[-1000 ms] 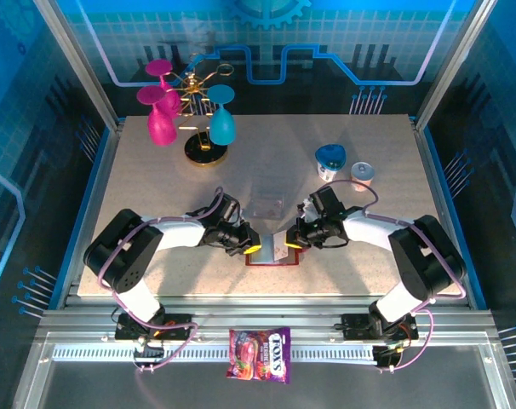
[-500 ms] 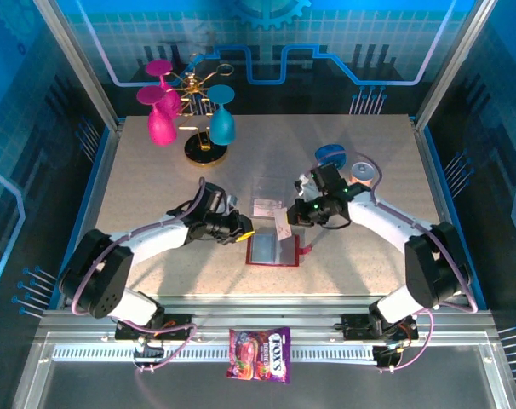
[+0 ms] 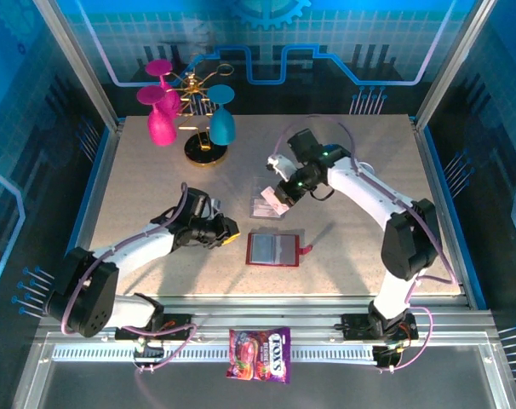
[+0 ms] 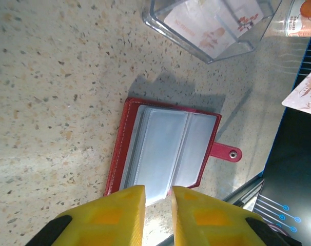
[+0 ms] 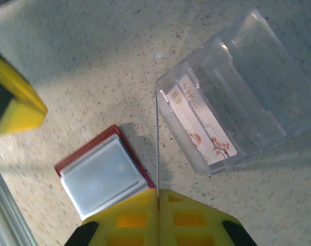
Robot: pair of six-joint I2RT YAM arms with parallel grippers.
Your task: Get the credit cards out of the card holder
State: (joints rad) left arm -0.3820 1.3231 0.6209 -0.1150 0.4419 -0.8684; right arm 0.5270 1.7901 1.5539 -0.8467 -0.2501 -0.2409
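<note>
My right hand (image 5: 158, 193) pinches a card (image 4: 305, 95). My left hand (image 4: 158, 190) is a little open, empty, near the card holder (image 4: 168, 148).

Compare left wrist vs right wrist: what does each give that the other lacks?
Left wrist: the snap tab on the card holder, plus the left fingers slightly apart, empty. Right wrist: the right fingers shut on a card seen edge-on. Both: the open red card holder and the clear box with a printed card inside.

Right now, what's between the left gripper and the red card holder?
Nothing: bare speckled tabletop separates the left gripper from the card holder, seen in the top view.
</note>
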